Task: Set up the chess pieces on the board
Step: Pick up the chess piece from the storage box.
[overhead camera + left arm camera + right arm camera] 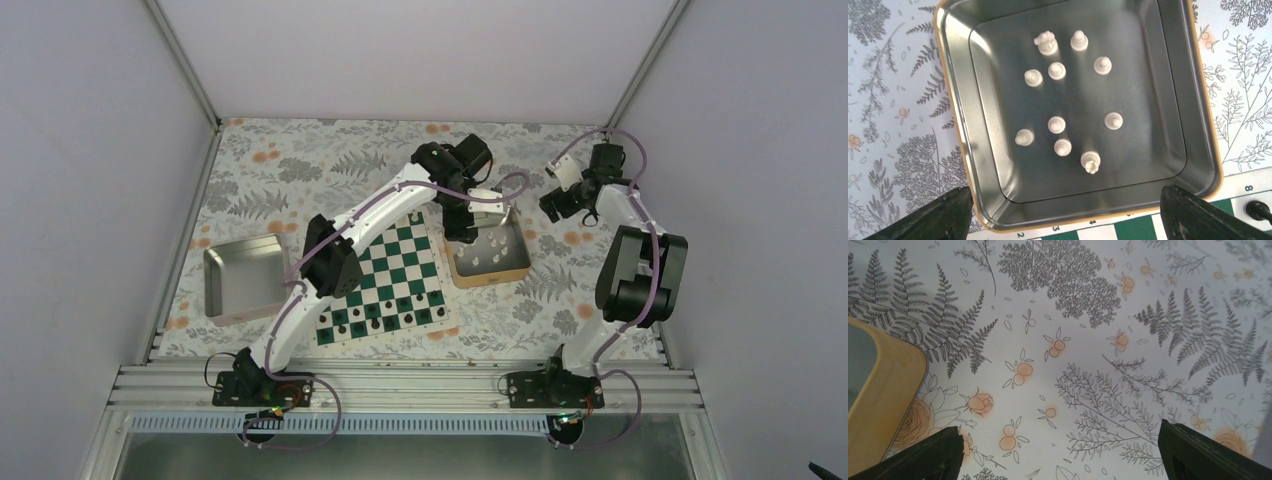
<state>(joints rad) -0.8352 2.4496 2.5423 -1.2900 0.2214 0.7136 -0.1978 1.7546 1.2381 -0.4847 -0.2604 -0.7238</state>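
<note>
**A:** Where are the chess pieces (1056, 124) right now?

**B:** Ten cream ones are in the tan tin (955, 100), which lies just right of the board (400, 270), toward its far end. Most look upright, seen from above. I see one cream piece on the board, at its far right corner, though the left arm hides part of the board. Only dark pieces (372, 318) stand on its near rows.

**A:** And the arms?

**B:** The left gripper (1066, 191) hovers over the far side of the tin, jaws spread wide with nothing between them. The right gripper (1059, 430) is also spread and empty, over the flowered counter (1073, 315) just right of the tin.

**A:** How would you expect a piece to handle?

**B:** Very light, hard and smooth, I'd say, with a narrow body on a small round base. It should tip at a nudge and skate on the metal floor. Pinched off-centre, it could squirt out of the jaws.

**A:** So where would you take hold?

**B:** From straight above, with the jaws straddling the stem just under the head. I'd close gently and squarely. The lone piece toward the tin's near side has the most room around it. The far cluster is tight, so a finger there could knock a neighbour.
</note>
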